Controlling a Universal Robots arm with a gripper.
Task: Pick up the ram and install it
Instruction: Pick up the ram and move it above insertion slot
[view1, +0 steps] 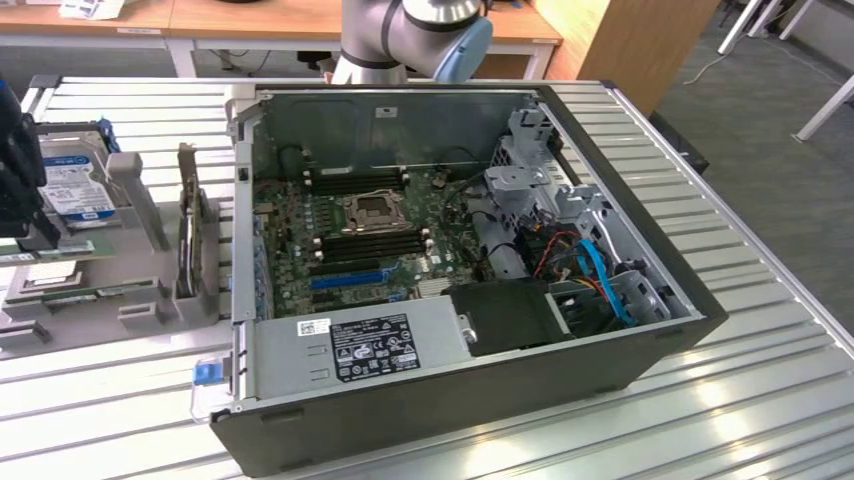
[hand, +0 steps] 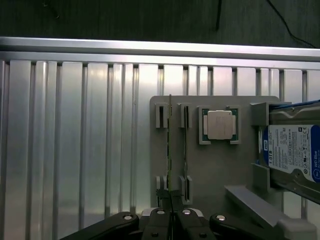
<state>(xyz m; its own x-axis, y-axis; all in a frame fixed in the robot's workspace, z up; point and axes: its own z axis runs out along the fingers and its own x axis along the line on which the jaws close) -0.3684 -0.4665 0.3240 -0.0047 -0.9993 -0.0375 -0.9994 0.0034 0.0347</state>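
The ram (hand: 170, 145) is a thin green stick seen edge-on, lifted clear of the slotted posts of a grey holder (hand: 210, 170). My gripper (hand: 170, 204) is shut on its near end, with the black fingers (hand: 159, 220) pressed against both faces. A second green stick (hand: 185, 150) stands in the neighbouring slots. In the exterior view my gripper (view1: 19, 235) hangs dark at the far left over the holder (view1: 147, 300), with a green strip of ram (view1: 54, 254) just below it. The open computer case (view1: 641, 350) shows the motherboard's black slots (view1: 374, 240).
A square silver processor (hand: 219, 124) lies in the holder beside the sticks. A hard drive (hand: 292, 157) with a blue-and-white label stands at the holder's edge, also seen as the hard drive (view1: 74, 185). Inside the case are a power supply (view1: 360, 345), cables (view1: 594, 265) and a drive cage (view1: 527, 190). The ribbed metal table (hand: 75, 150) surrounds everything.
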